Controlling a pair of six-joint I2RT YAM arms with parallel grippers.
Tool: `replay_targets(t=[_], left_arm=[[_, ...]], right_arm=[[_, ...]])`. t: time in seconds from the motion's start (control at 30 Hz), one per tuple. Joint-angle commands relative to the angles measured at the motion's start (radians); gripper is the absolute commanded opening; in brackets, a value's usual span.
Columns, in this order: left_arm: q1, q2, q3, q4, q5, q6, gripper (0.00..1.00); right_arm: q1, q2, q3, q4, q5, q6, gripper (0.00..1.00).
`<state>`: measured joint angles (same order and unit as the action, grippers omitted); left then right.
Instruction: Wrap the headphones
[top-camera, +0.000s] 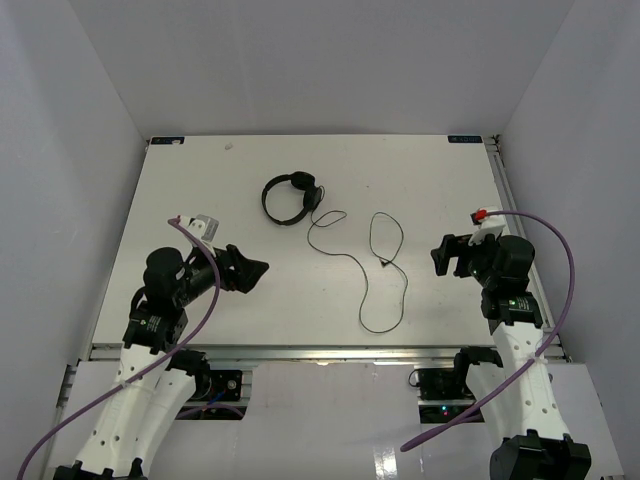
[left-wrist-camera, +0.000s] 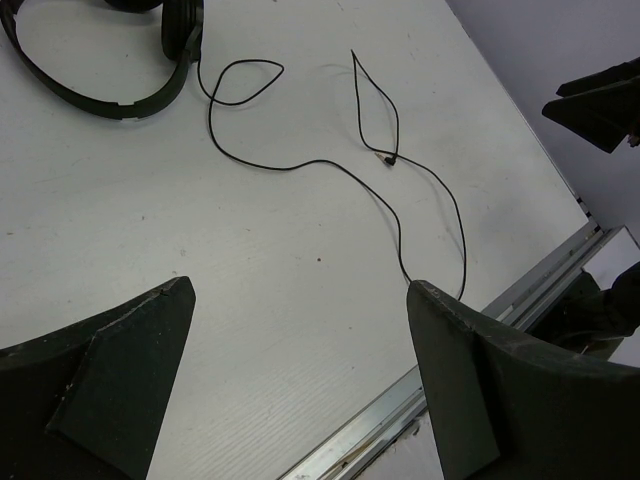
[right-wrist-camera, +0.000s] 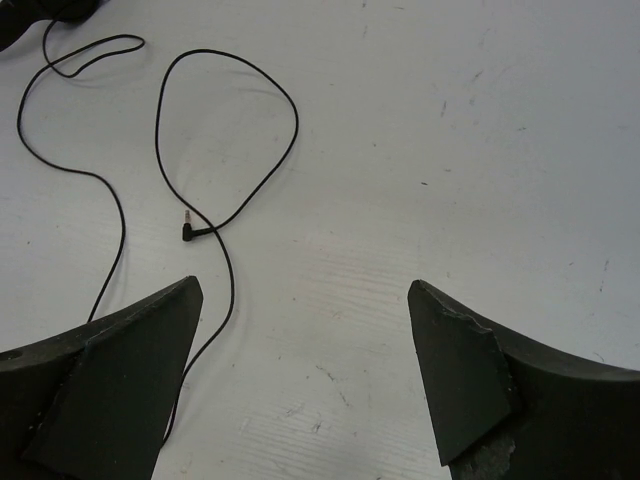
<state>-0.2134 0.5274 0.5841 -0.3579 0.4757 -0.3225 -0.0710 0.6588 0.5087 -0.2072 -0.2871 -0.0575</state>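
Note:
The black headphones (top-camera: 292, 197) lie flat at the back middle of the white table; their headband (left-wrist-camera: 90, 95) shows at the top left of the left wrist view. Their thin black cord (top-camera: 362, 272) snakes forward in loose loops, and its plug (top-camera: 386, 262) lies on the table. The cord (left-wrist-camera: 300, 165) and plug (left-wrist-camera: 388, 158) show in the left wrist view, and the plug (right-wrist-camera: 190, 232) in the right wrist view. My left gripper (top-camera: 255, 272) (left-wrist-camera: 300, 300) is open and empty, left of the cord. My right gripper (top-camera: 440, 255) (right-wrist-camera: 305, 295) is open and empty, right of the plug.
The table (top-camera: 200, 180) is walled in by pale panels on three sides. A metal rail (top-camera: 320, 350) runs along its front edge. Purple robot cables (top-camera: 560, 260) hang from both arms. The right arm's gripper (left-wrist-camera: 600, 105) shows at the right of the left wrist view.

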Motion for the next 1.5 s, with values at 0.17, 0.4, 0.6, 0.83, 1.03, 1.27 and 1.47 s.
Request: replay_targets(t=[0.17,0.4,0.6,0.83,1.03,1.27,1.47], left_arm=[[-0.004,-0.01,-0.004,0.019,0.009,-0.001,0.98],[-0.004,0.039,-0.004,0.011,-0.057,-0.045,0.98],[-0.004,0.287,0.082,0.017,-0.15,-0.109,0.98],[-0.004,0.671,0.352,-0.017,-0.223,-0.163,0.97],[-0.004,1.001,0.616,-0.117,-0.361,-0.144,0.88],[-0.006,1.219,0.833,-0.157,-0.447,-0.14,0.76],[-0.014,1.362,0.931,-0.185,-0.46,-0.127,0.7]], right_arm=[[-0.013,-0.042,-0.004,0.001,-0.257,-0.132,0.9],[-0.018,-0.055,-0.02,-0.093,-0.559,-0.436,0.9],[-0.018,0.027,-0.006,-0.12,-0.763,-0.581,0.9],[-0.02,0.082,-0.006,-0.064,-0.774,-0.559,0.91],[-0.021,0.044,-0.042,-0.024,-0.753,-0.539,0.9],[-0.021,0.043,-0.032,-0.024,-0.748,-0.531,0.9],[-0.02,0.027,-0.022,-0.026,-0.735,-0.521,0.9]])
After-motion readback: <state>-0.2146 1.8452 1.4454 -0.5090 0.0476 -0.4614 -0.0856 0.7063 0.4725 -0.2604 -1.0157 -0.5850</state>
